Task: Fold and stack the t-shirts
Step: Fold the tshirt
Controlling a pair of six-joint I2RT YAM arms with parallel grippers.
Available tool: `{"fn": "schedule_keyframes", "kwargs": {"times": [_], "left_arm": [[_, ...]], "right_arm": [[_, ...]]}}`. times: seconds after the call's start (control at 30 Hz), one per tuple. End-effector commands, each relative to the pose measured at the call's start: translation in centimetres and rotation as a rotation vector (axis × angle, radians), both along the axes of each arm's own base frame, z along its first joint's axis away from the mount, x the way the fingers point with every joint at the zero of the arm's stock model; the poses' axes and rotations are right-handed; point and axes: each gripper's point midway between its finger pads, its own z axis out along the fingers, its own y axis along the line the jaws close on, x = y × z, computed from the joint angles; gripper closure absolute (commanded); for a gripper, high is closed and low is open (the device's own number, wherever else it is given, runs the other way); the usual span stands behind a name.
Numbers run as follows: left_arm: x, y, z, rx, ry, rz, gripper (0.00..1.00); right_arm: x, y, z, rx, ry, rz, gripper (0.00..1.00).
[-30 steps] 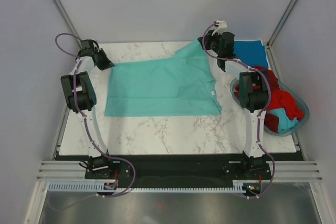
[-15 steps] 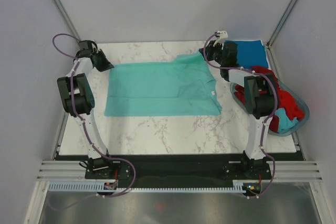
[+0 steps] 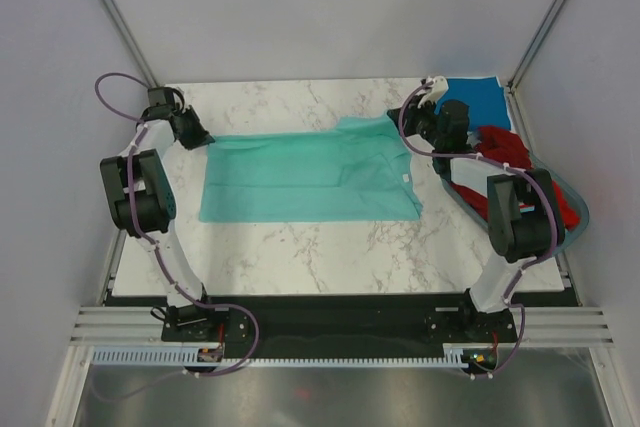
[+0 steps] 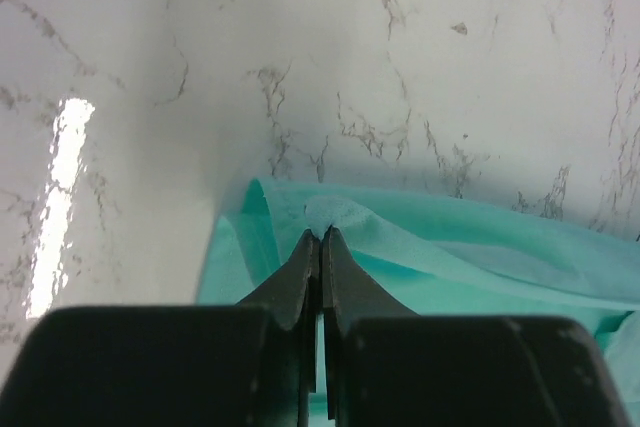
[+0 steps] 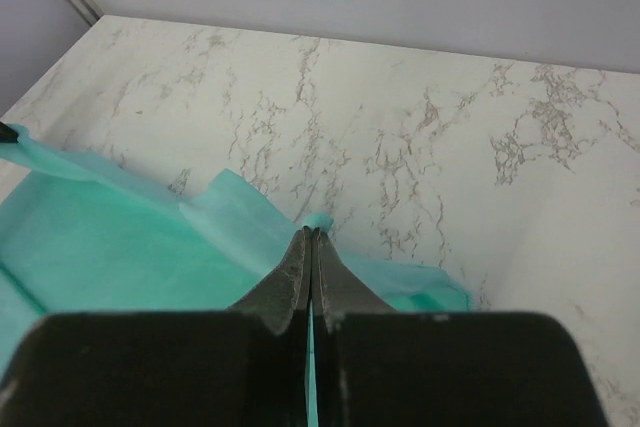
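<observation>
Our left gripper (image 3: 199,136) is clamping shut on a corner of the teal t-shirt (image 3: 300,177) at the frame's upper left, while our right gripper (image 3: 397,116) is pinching its edge at upper right. We are holding the shirt spread across the marble table (image 3: 300,247). A blue t-shirt (image 3: 480,99) is lying at top right, with red t-shirts (image 3: 497,139) sitting in the basket (image 3: 581,209) just below it.

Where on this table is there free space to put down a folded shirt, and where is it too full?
The widest bare marble is the near strip, between the teal shirt and the front edge of the table. A narrower band lies behind the shirt, by the back wall. The right side is crowded: basket, red shirts, blue shirt.
</observation>
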Motion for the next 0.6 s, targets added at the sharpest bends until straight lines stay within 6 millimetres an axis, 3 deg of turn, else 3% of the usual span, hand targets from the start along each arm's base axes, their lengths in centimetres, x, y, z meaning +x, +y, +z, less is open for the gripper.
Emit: {"fn": "schedule_keyframes", "kwargs": {"times": [0.0,0.07,0.1,0.13,0.2,0.23,0.4,0.57], "left_arm": [[-0.9,1.5,3.7,0.099,-0.077,0.013,0.98],[-1.5,1.6,4.6,0.113,-0.089,0.025,0.98],[-2.2,1.5,4.1,0.109,-0.075,0.030,0.98],[-2.5,1.5,4.3,0.109,-0.077,0.035,0.98],[-3.3,1.6,4.1,0.120,-0.065,0.042,0.98],[-3.6,1.6,4.1,0.126,-0.063,0.044,0.98],[-5.9,1.8,2.8,0.150,-0.020,0.077,0.95],[-7.6,1.8,1.2,0.151,0.021,0.091,0.89]], "right_arm": [[-2.2,-0.2,3.6,-0.004,-0.089,0.012,1.00],[-3.4,-0.6,2.4,-0.014,-0.058,-0.002,1.00],[-4.2,-0.7,3.0,-0.009,-0.067,-0.004,1.00],[-5.3,-0.8,1.8,-0.010,-0.040,-0.006,1.00],[-6.5,-0.8,2.3,-0.002,-0.053,-0.013,1.00],[-7.3,-0.8,1.2,-0.005,-0.028,-0.010,1.00],[-9.9,0.8,-0.2,-0.022,0.013,0.036,1.00],[-11.9,0.9,-2.2,-0.046,0.048,0.039,1.00]]}}
